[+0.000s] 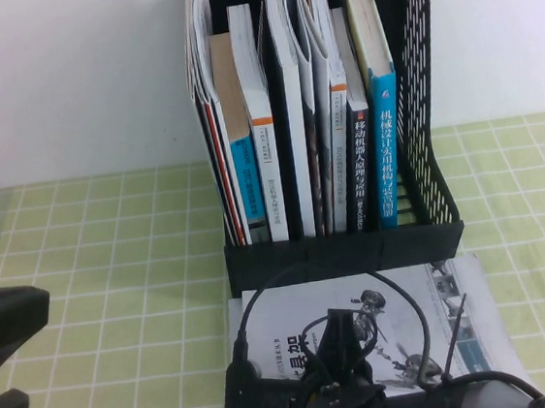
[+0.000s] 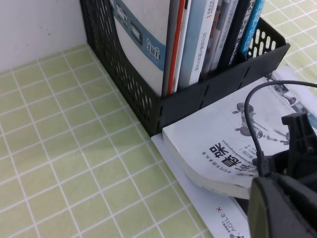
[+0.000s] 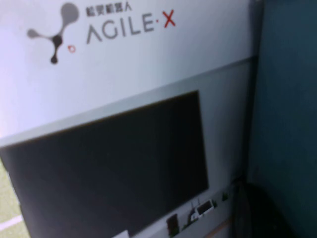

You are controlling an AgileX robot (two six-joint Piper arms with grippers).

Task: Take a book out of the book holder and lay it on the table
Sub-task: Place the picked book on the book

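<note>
One book (image 1: 360,297) lies face up just in front of the book holder (image 1: 346,255), its far edge close against the holder's low solid front. Its near edge is under the right pincer (image 1: 332,354), which is closed on that edge. The book rests on a white leaflet (image 2: 218,218) printed with a logo, and its near side is held up off the leaflet by the right pincer. To the holder's left the tabletop (image 1: 115,279) runs open to the left pincer (image 1: 9,388), which is well away from the holder at the edge of the high view; I cannot tell how it stands. A looping black cable rises over the book in front of the holder. The holder is black perforated plastic with upright dividers, packed with upright books, among them a bright-blue-spined book (image 1: 384,143) at its right. The tabletop cloth is light green with a white grid.
</note>
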